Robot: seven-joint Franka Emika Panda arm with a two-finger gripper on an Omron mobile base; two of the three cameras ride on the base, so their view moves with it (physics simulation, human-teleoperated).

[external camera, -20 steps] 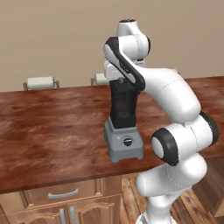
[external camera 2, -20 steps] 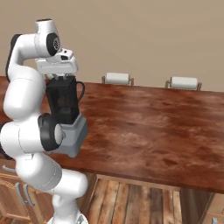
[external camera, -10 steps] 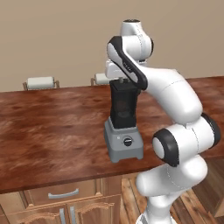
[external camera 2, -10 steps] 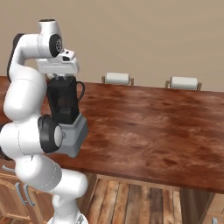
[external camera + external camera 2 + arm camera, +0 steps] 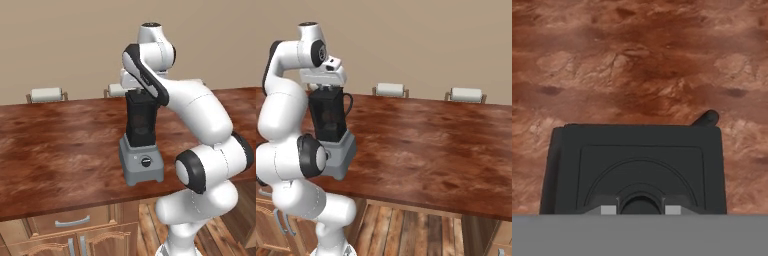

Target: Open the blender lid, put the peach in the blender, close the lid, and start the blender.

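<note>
Now one blender stands near the wooden counter's edge, its one lid on. One gripper hovers directly above; whether clenched, I cannot tell.

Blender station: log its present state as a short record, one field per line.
blender: upright on the wooden counter, near the front edge, knob facing the base
blender lid: seated flat on the jar top, covering it
jar contents: dark, cannot tell
gripper: directly above the lid's raised centre, fingertips either side of it; whether it is closed on it, cannot tell
handle: on the jar's side, toward the counter's far side
stage: lid back on
</note>
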